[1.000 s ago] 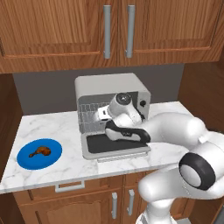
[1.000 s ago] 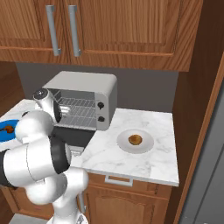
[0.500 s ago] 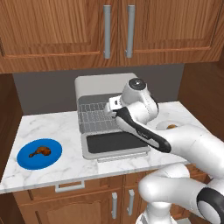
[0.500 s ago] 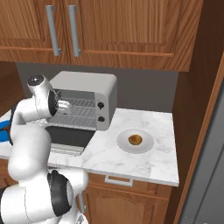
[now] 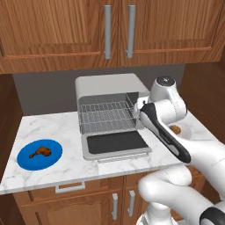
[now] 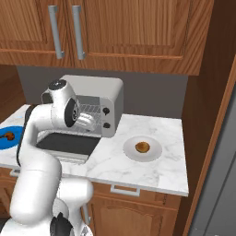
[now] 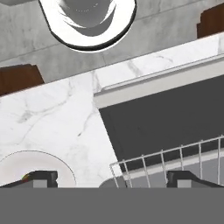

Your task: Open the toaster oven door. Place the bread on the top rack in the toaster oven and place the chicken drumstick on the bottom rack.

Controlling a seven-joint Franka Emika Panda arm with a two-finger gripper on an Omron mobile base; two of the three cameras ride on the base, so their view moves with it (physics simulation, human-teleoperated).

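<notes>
Toaster oven door [image 5: 116,143] was already flat open, a wire rack showing, so the bread [image 6: 142,147] was up first. It sat on a white plate [image 6: 129,150] on the bench [image 6: 152,170], right of the oven. My gripper [image 7: 111,178] hung spread and empty in front of the oven's right side. Bread looked light and squashy to me, so I figured a gentle pinch across its middle. Drumstick [image 5: 39,152] waited on the blue plate [image 5: 24,162], probably greasy.
</notes>
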